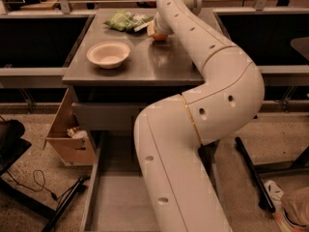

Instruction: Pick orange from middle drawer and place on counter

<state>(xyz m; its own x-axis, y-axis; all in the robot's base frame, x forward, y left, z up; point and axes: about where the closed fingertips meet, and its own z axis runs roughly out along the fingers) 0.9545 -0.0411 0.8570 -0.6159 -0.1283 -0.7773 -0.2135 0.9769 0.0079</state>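
Observation:
The orange point(161, 36) shows as a small orange patch at the back of the counter point(145, 64), right under the end of my arm. My gripper point(153, 30) is at that spot, mostly hidden behind my white arm, which reaches over the counter from the front. I cannot tell whether the orange rests on the counter or is held. The middle drawer point(112, 202) is pulled out at the bottom of the view, its grey floor bare where it shows; my arm covers its right part.
A white bowl point(108, 54) stands on the counter's left. A green bag point(124, 20) lies at the back, left of the gripper. A closed grey drawer front point(99, 115) sits under the counter. An open cardboard box point(70, 137) stands on the floor at left.

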